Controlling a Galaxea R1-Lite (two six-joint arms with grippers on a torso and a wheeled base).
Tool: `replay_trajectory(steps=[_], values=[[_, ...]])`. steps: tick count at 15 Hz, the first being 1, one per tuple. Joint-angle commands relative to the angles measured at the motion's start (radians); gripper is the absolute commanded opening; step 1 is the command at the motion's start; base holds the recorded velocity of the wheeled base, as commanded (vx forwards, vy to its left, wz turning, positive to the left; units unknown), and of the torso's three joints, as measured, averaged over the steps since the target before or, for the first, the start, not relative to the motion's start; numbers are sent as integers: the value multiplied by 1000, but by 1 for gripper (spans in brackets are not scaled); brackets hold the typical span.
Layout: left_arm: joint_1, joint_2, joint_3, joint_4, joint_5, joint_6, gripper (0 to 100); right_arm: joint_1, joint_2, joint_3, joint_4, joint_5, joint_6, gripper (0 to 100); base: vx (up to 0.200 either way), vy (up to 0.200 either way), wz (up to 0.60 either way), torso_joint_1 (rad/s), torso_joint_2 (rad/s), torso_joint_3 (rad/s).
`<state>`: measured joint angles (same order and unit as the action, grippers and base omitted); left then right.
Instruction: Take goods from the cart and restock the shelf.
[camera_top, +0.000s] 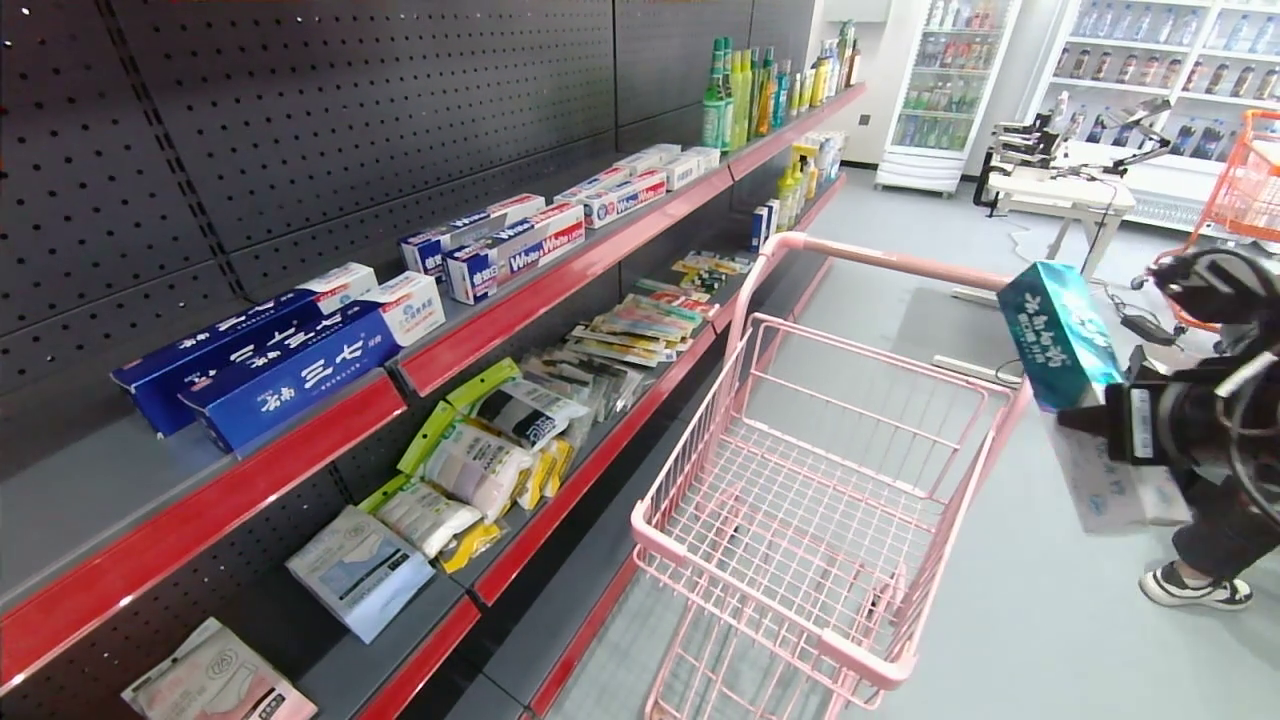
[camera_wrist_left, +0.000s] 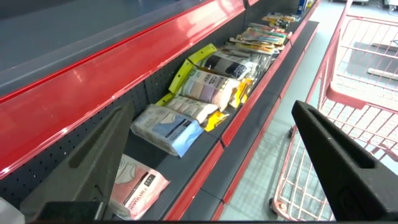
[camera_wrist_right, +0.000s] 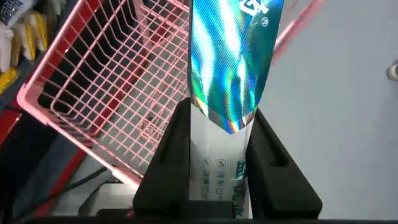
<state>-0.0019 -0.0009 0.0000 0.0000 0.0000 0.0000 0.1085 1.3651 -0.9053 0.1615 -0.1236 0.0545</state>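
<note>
Pinched around its middle by the right gripper (camera_wrist_right: 221, 127), the teal box (camera_top: 1058, 335) could be dislodged by the cart (camera_top: 880, 256) at nine o'clock; left gripper (camera_wrist_left: 210, 111) held wide.

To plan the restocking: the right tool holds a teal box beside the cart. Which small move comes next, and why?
Probably carry the teal box across the pink cart toward the upper shelf: the right tool is shut on it, far from the toothpaste boxes there.

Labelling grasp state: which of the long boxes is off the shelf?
The shiny teal box, held in the right gripper by the pink cart; the blue boxes and white boxes lie on the upper shelf.
</note>
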Motion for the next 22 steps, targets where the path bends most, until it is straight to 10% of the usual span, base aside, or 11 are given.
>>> replay_trajectory(steps=[1, 22], values=[[0, 1, 0, 0, 0, 0, 100, -76, -231, 62, 29, -11, -111, 0, 0, 0, 0, 0, 0, 0], [0, 1, 0, 0, 0, 2, 100, -119, -474, 279, 50, -53, -234, 0, 0, 0, 0, 125, -270, -147]])
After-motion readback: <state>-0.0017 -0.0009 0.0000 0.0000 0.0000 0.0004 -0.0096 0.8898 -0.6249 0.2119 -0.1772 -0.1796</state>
